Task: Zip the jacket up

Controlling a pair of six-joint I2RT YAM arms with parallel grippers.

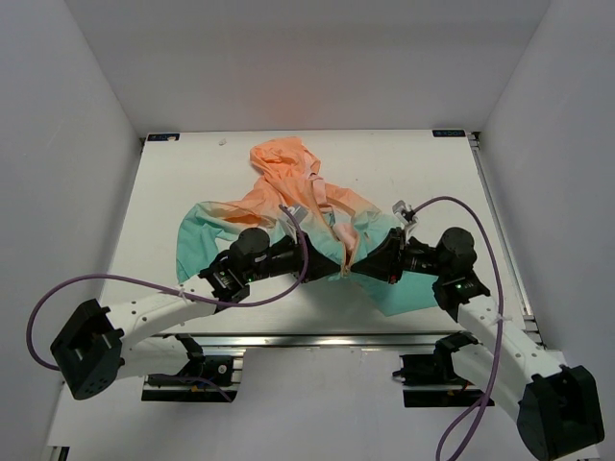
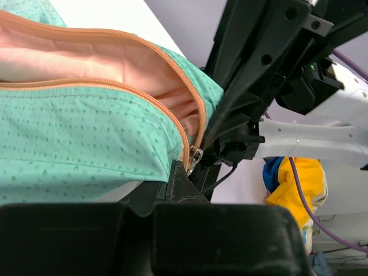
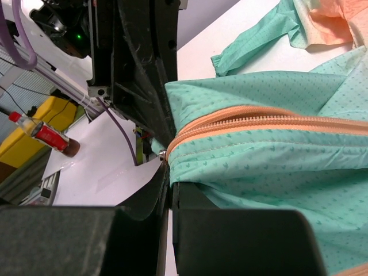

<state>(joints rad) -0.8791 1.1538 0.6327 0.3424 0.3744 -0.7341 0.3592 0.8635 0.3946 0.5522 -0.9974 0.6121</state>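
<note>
The jacket (image 1: 288,182) lies spread on the white table (image 1: 173,182), peach-orange hood at the far side and teal hem towards the arms. Both grippers meet at the hem, at the bottom of the orange front zipper (image 2: 132,89). My left gripper (image 1: 332,264) comes in from the left, its jaws (image 2: 175,169) shut on the teal hem just beside the metal slider (image 2: 194,155). Above the slider the two zipper rows spread apart and show peach lining. My right gripper (image 1: 357,269) comes from the right and is shut (image 3: 171,175) on the hem under the zipper (image 3: 259,119).
White walls enclose the table on three sides. A metal rail (image 1: 317,341) runs along the near edge between the arm bases. Purple cables (image 1: 288,288) loop from both arms. Off the table are a yellow-blue cloth (image 2: 293,184) and a red-labelled bottle (image 3: 49,138).
</note>
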